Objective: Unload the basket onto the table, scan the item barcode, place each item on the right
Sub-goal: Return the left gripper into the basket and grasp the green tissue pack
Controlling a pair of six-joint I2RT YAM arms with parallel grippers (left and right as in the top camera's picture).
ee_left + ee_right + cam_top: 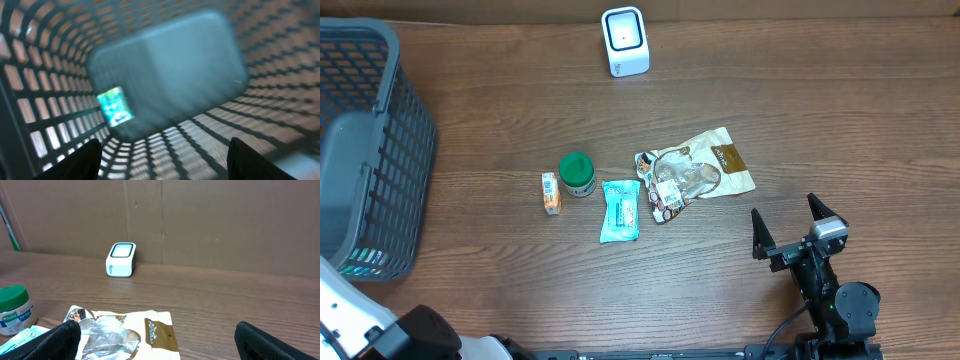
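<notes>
We hold our left gripper point(162, 162) released, pointing into the basket point(60, 100), where a green packet point(115, 105) lies. Our right gripper point(157, 337) gapes empty near the pouch point(125, 330), facing the scanner point(121, 259).

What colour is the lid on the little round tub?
Green lid, clearest in the overhead view.

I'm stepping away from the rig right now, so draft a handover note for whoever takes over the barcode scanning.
Left gripper: open, empty, aimed into the grey basket.
Right gripper: open, empty, near the brown snack pouch.
Scanner: upright at the far side, centre.
Done: one green packet lies in the basket.
Left: pouch, teal packet, green-lidded jar and small orange pack lie outside the basket, apparently still to scan.
</notes>
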